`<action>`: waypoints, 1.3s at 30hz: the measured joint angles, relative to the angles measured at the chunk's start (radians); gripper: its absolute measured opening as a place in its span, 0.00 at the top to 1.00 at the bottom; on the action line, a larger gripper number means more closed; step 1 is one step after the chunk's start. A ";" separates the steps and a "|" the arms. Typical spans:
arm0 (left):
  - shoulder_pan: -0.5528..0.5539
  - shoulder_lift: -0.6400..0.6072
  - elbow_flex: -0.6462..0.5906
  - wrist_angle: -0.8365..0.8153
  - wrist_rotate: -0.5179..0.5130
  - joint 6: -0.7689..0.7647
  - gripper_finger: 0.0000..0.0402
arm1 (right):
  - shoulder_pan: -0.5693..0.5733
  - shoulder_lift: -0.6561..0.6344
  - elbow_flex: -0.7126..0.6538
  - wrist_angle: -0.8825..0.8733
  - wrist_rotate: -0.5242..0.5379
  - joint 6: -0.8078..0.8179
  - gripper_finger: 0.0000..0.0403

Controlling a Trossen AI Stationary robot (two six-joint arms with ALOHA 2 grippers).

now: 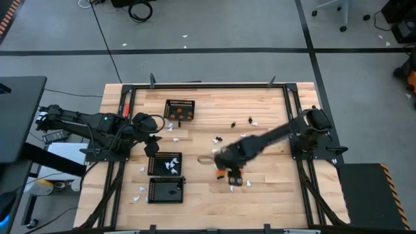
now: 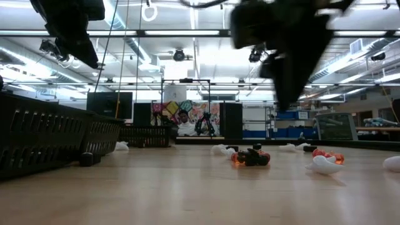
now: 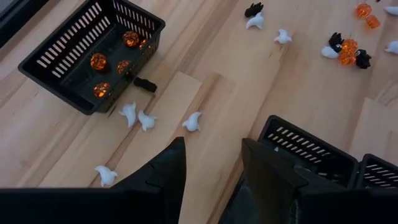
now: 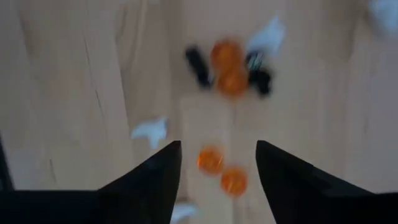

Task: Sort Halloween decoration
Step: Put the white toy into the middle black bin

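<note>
Tiny orange, white and black Halloween decoration pieces lie scattered on the wooden table. My right gripper [image 1: 229, 170] is open and points down over the table's middle. Two orange pieces [image 4: 210, 160] lie on the wood below the gap between its fingers [image 4: 217, 168]. Farther off lies a cluster of orange, black and white pieces [image 4: 227, 68]. My left gripper [image 1: 155, 144] waits open at the table's left, above bare wood [image 3: 211, 162]. White pieces [image 3: 146, 119] lie ahead of it. A black mesh basket [image 3: 93, 53] holds several orange pieces.
Three black mesh baskets stand in a row at the left: the far one [image 1: 180, 109] holds orange pieces, the middle one [image 1: 164, 164] white pieces, and the near one [image 1: 166, 190] stands in front of it. More pieces [image 1: 250, 120] lie toward the far right. A black frame rail [image 1: 208, 86] borders the table.
</note>
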 joint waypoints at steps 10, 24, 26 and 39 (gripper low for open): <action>0.001 0.000 0.000 -0.001 -0.001 0.013 0.60 | 0.192 -0.121 -0.174 0.013 0.087 0.365 0.45; 0.006 0.000 0.000 -0.001 -0.011 0.046 0.60 | 0.296 -0.123 -0.226 0.051 0.195 0.607 0.28; 0.006 0.000 0.000 0.000 -0.016 0.048 0.60 | 0.297 -0.122 -0.240 0.067 0.213 0.620 0.27; 0.006 0.000 0.000 0.000 -0.033 0.048 0.60 | 0.302 -0.122 -0.344 0.204 0.220 0.681 0.35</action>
